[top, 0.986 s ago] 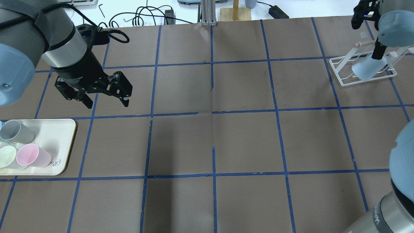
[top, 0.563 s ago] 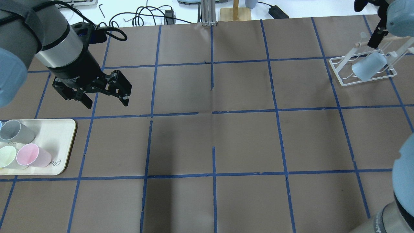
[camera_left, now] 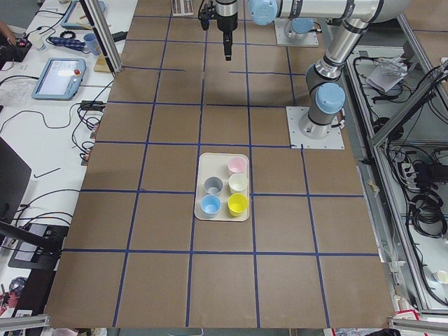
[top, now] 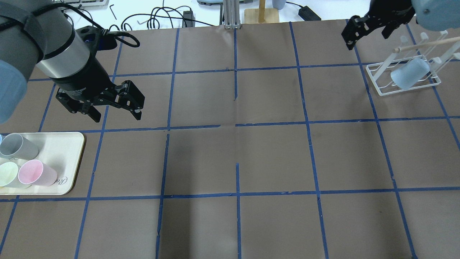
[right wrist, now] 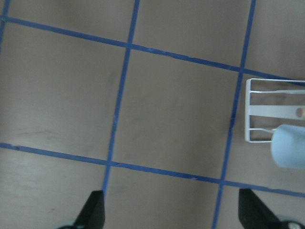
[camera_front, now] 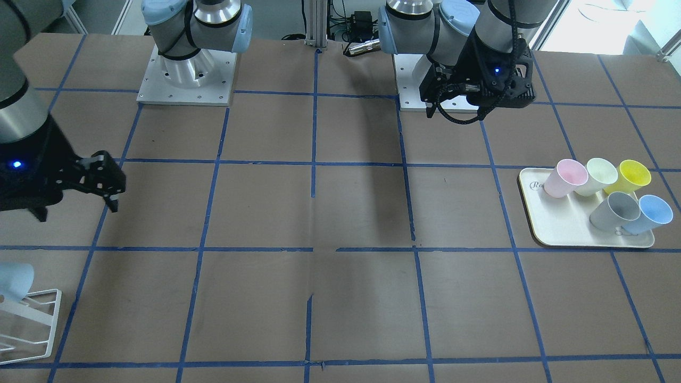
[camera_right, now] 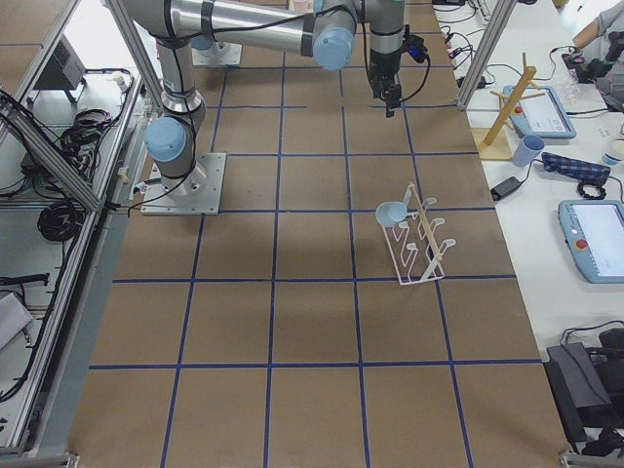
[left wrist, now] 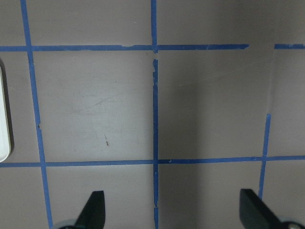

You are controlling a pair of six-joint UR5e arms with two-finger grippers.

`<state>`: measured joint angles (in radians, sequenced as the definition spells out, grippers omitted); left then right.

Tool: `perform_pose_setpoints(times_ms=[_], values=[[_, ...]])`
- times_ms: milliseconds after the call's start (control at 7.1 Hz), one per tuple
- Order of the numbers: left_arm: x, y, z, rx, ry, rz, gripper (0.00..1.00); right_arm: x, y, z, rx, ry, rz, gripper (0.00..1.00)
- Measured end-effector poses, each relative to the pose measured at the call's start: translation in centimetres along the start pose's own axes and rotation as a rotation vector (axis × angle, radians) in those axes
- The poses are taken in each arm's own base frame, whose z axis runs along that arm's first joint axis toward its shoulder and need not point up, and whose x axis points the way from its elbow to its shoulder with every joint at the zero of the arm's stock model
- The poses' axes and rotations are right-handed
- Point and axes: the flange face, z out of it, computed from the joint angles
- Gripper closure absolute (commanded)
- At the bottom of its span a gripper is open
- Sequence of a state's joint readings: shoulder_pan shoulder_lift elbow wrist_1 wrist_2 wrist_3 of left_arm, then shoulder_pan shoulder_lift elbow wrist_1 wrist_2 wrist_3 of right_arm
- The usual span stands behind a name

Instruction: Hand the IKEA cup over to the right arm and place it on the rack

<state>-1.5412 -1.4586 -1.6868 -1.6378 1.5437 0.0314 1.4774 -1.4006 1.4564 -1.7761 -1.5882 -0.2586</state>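
Observation:
The IKEA cup (top: 409, 73), pale blue, hangs tilted on a peg of the white wire rack (top: 373, 80) at the far right. The cup also shows in the front view (camera_front: 13, 279) and the right wrist view (right wrist: 288, 145). My right gripper (top: 366, 39) is open and empty, up in the air left of the rack and apart from the cup. Its jaws stand wide in the right wrist view. My left gripper (top: 117, 117) is open and empty above the table, beyond the cream tray (top: 68, 151).
The tray (camera_front: 558, 234) holds a second blue cup (camera_front: 652, 213), a grey cup (camera_front: 614, 210), and pink, pale green and yellow cups. A wooden stand and cables lie past the table's far edge.
My right gripper has drawn back from the cup, rising and moving left, away from the rack. The cup stays on the rack. My left gripper has shifted only slightly.

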Motion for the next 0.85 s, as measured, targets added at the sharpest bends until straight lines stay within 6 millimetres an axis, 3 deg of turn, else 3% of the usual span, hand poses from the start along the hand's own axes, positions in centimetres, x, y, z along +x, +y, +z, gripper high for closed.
perform_pose_setpoints(times_ms=[141,423,845], values=[[0.0,0.1,0.0,0.0,-0.001,0.0,0.0,-3.0,0.7,-0.7,0.006,-0.043,0.118,0.0],[0.1,0.3,-0.4,0.004,0.003,0.001,0.0,-5.9,2.5,-2.1,-0.029,-0.068,0.249,0.0],[0.2,0.6,-0.8,0.011,0.006,0.001,0.0,-6.1,2.9,-3.1,-0.111,-0.05,0.338,0.0]])
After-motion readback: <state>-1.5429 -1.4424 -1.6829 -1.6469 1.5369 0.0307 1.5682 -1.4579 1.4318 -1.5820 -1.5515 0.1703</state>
